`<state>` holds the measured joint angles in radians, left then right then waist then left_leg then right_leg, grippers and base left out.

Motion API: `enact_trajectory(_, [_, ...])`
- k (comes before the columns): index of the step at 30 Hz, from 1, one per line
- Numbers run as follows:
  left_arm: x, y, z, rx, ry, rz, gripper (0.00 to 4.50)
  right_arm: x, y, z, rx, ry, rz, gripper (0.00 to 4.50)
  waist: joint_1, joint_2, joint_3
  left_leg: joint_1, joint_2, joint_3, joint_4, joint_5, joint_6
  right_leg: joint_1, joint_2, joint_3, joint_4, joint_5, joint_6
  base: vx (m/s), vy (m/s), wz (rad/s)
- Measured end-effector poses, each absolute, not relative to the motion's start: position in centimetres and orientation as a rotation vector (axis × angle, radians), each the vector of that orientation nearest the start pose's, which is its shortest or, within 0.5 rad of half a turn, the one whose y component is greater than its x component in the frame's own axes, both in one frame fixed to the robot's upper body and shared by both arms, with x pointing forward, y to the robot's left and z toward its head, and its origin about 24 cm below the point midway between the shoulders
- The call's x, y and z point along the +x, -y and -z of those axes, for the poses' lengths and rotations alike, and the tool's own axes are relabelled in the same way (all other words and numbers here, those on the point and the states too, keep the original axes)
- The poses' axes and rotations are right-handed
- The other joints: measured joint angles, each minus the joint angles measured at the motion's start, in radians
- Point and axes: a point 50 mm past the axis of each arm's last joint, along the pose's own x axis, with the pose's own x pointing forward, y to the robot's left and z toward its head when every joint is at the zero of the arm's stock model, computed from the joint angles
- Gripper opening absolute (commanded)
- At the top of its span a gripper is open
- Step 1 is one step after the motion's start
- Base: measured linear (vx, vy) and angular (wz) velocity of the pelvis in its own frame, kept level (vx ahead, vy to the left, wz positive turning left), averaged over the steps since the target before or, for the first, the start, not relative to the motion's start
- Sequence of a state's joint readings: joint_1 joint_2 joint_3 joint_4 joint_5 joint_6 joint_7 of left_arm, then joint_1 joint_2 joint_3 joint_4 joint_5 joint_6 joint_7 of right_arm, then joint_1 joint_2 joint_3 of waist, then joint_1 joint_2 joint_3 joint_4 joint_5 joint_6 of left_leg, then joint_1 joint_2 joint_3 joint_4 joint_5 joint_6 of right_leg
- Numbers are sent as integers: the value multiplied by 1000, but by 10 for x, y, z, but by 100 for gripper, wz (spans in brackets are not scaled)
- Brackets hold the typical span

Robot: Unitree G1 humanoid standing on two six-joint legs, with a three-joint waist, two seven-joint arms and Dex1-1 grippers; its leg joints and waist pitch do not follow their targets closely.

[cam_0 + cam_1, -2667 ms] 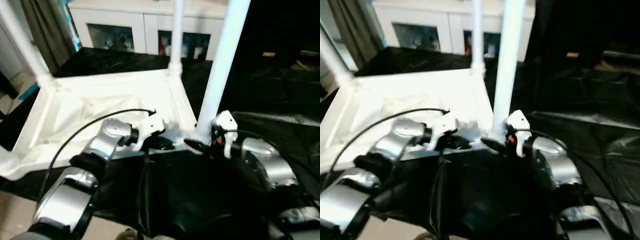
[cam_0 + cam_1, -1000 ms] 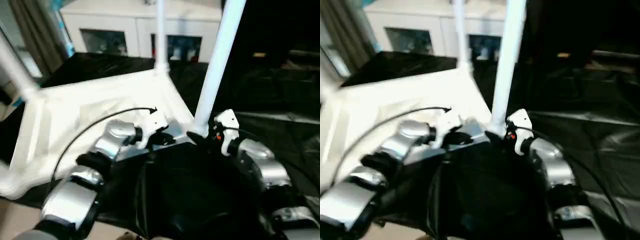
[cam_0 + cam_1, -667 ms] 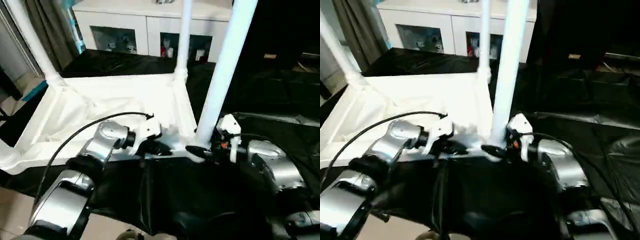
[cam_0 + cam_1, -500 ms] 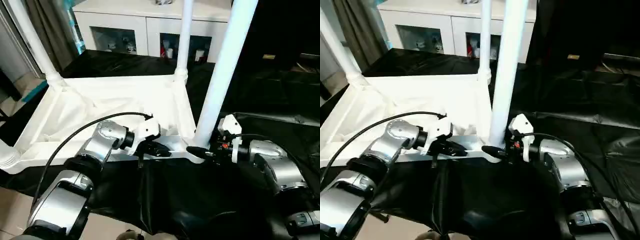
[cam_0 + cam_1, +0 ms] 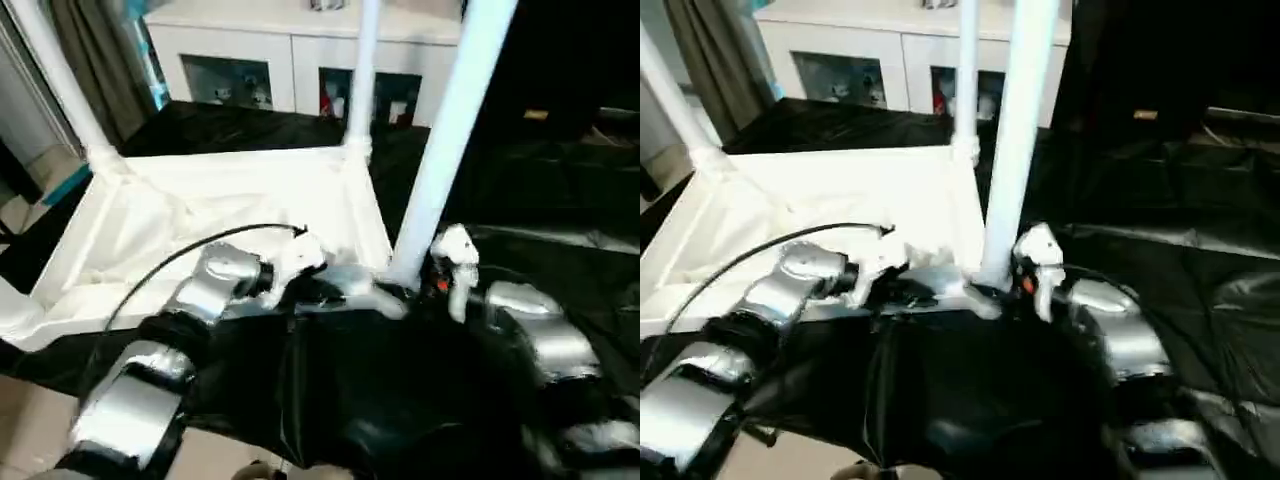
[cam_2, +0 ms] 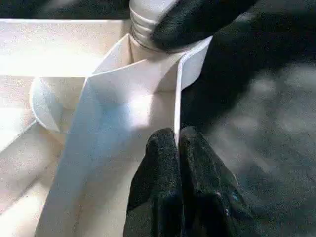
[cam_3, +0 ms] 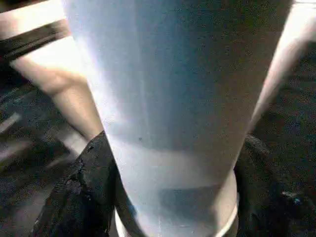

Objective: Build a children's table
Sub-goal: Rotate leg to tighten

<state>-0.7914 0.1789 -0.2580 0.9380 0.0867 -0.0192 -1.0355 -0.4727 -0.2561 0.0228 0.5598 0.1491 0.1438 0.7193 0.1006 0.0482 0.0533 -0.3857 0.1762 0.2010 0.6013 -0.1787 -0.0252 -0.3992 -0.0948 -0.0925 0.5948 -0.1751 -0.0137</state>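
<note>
With the upturned children's table (image 5: 230, 215) on the black-draped bench, the left gripper (image 6: 177, 140) pinched its rim while the right gripper (image 7: 173, 197) straddled the near leg (image 5: 445, 140) (a loose hold could let it tilt).

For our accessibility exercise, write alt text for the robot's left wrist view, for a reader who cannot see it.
Two black fingers of the left gripper pinch the thin white rim of the upturned children's table. Beyond them sits a corner socket with a leg's ribbed end in it, partly covered by another black finger.
</note>
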Motion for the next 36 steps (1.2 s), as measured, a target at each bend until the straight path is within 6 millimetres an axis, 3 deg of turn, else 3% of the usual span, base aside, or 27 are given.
enact_trajectory(5, [350, -63, -49, 343, -392, 1114, 0, 339, 148, -39, 17, -258, -445, 268, -10, -1, 0, 2, -1, 0, 0, 0, 0, 2, 0, 1, -1, 0, 1, 0, 0, 0])
enact_trajectory(11, [351, -53, -48, 341, -387, 1071, 0, 344, 141, -37, 10, -240, -353, 268, -10, -1, -1, 2, -1, 0, -2, 0, 0, 3, 0, 1, -1, 0, 1, 0, 0, 0])
enact_trajectory(13, [351, -53, -48, 340, -387, 1071, 0, 344, 141, -37, 9, -232, -353, 324, -11, -1, -1, 3, -1, 0, -2, 0, 0, 3, 0, 1, -1, 0, 2, 0, 0, 0])
enact_trajectory(16, [352, -55, -49, 347, -382, 1073, 0, 344, 139, -37, 13, -225, -370, 347, -13, -1, -1, 2, -1, 0, -2, 0, 0, 3, 0, 1, -1, 0, 2, 0, 0, 0])
enact_trajectory(21, [350, -68, -51, 367, -365, 1144, 0, 338, 144, -38, 1, -204, -514, 360, -16, -1, -1, 1, -1, 0, -3, 0, 0, 1, 0, 1, -1, 3, -2, 0, 0, 0])
enact_trajectory(28, [344, -93, -55, 383, -358, 1278, 0, 322, 159, -44, -113, -217, -807, 360, -8, -1, -1, -4, 1, 0, -6, 2, 5, -5, 1, -3, 0, 2, -1, 0, 0, 0])
enact_trajectory(36, [328, -110, -54, 375, -402, 1465, 0, 304, 162, -48, -108, -238, -1049, 360, 15, -1, 0, -5, 1, 0, -5, 0, 0, -4, 0, -2, 0, 1, -2, 0, 0, 0])
